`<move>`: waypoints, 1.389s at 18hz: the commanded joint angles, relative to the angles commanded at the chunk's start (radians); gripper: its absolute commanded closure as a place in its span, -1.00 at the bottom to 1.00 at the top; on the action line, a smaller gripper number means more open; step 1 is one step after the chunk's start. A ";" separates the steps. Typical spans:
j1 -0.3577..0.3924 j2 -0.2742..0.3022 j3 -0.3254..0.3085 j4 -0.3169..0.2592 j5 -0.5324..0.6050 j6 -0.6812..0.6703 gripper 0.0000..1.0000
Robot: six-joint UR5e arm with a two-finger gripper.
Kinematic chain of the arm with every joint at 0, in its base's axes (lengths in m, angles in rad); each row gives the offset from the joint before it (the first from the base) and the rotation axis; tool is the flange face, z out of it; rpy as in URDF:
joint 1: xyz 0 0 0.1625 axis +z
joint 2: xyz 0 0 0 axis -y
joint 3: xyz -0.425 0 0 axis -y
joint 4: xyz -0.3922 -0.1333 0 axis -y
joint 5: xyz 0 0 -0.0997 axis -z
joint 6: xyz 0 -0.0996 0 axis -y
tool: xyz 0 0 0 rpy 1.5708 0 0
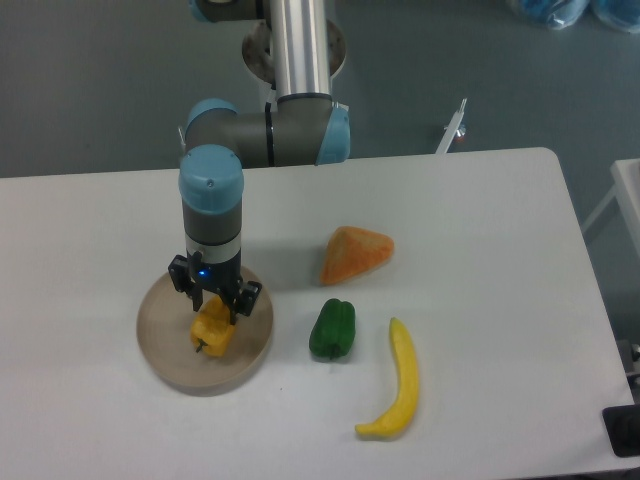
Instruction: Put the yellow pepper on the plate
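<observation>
The yellow pepper (pixel 213 331) lies below the gripper (pixel 216 308) — at 6 o'clock beneath it — on the plate (pixel 160 345).

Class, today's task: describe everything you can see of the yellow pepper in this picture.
The yellow pepper is a small, blocky, yellow-orange bell pepper with a smooth, slightly glossy skin, probably plastic. A short dark stem shows at its lower end, so it lies tilted. It is over the round beige plate, seemingly resting on it. The gripper stands directly above, its dark fingers at the pepper's top sides; whether they clamp it is unclear.
</observation>
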 joint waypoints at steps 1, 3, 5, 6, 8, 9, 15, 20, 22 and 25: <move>0.002 0.006 0.005 0.000 0.000 0.002 -1.00; 0.006 0.011 0.021 -0.002 0.002 0.003 -1.00; 0.015 0.029 0.040 -0.003 0.005 0.015 -1.00; 0.035 0.037 0.049 -0.003 0.005 0.017 -1.00; 0.084 0.052 0.070 -0.006 0.006 0.035 -1.00; 0.112 0.057 0.080 -0.006 0.014 0.055 -1.00; 0.282 0.055 0.143 -0.009 0.021 0.227 -1.00; 0.409 0.057 0.175 -0.017 0.021 0.378 -1.00; 0.454 0.057 0.176 -0.018 0.021 0.475 -1.00; 0.489 0.051 0.192 -0.021 0.023 0.572 -1.00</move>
